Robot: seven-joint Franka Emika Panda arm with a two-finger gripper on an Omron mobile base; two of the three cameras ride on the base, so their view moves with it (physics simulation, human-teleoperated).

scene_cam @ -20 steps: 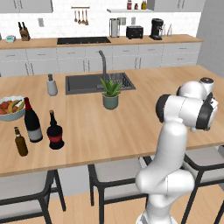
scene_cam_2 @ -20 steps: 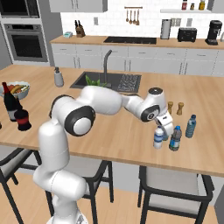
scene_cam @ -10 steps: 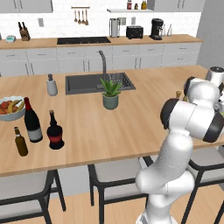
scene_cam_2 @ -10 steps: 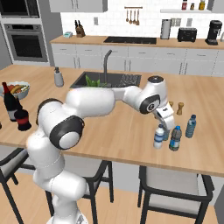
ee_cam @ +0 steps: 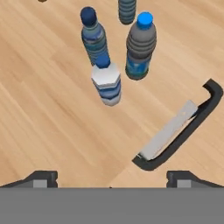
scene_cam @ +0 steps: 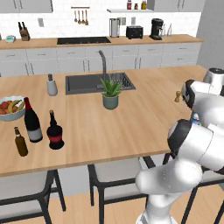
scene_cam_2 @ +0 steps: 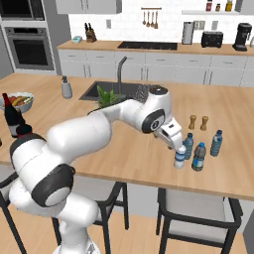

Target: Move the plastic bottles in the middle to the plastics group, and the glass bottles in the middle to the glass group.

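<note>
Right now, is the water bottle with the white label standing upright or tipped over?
Upright. The white-labelled water bottle stands on the wooden counter, blue cap on top, beside two other standing bottles.

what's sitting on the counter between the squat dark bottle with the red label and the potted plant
Nothing: in the left base view, bare wooden countertop runs from the squat dark glass bottle with the red label to the green potted plant in its grey pot.

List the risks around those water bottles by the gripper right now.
The gripper hangs open just above the white-labelled bottle, which stands close to the bluish bottle and another bottle. A sideways move may topple them. The cluster also sits near the counter edge, so a knocked bottle might roll off.
</note>
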